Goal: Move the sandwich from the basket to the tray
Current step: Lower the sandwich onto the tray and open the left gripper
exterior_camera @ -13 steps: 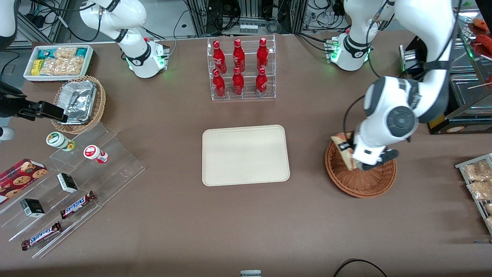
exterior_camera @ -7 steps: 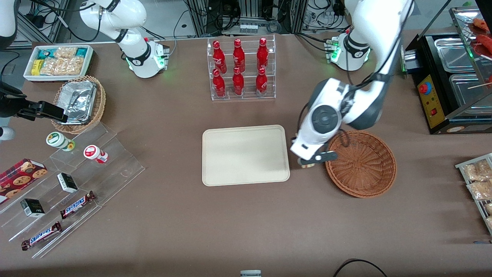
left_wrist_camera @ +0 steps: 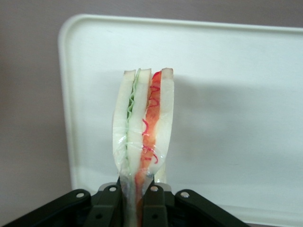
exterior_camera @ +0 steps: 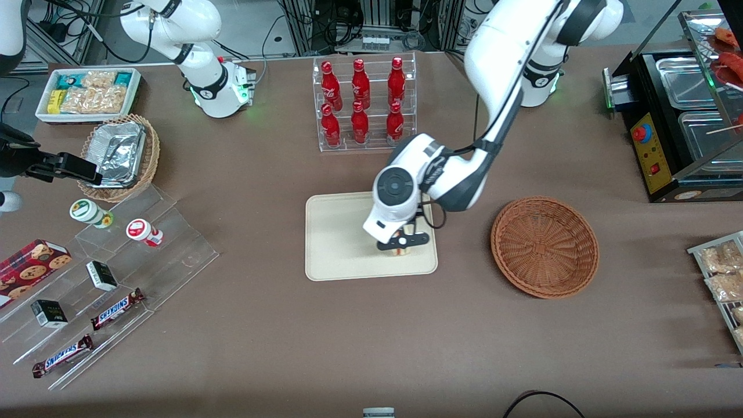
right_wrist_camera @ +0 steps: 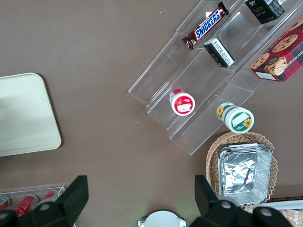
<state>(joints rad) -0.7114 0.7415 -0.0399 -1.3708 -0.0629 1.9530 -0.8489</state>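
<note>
- Over the tray's edge nearest the basket, the claw hangs with its two fingers pressed together on the wrapped tip of the sandwich, which is clamped and carried, not yet set down.
- From the wrist camera the sandwich runs straight out from the claw, its long axis in line with the fingers: white bread slices standing on edge, a green layer and a red layer between them, clear wrap gathered where the fingers pinch it.
- Below the sandwich lies the cream tray; in the front view only a small bit of the sandwich shows under the wrist, above the tray's part nearer the front camera. Whether it already touches the tray I cannot tell.
- My judgement: the coming move turns on this one relation, sandwich directly over the tray, so what is left is a short descent and a release, with the wedge likely to tip onto a flat side.
- Toward the working arm's end of the table sits the reddish-brown wicker basket, with nothing in it, well apart from the claw.
- Farther from the front camera than the tray stands a clear rack of red bottles.
- Toward the parked arm's end, two bars on clear steps read SNICKERS.
</note>
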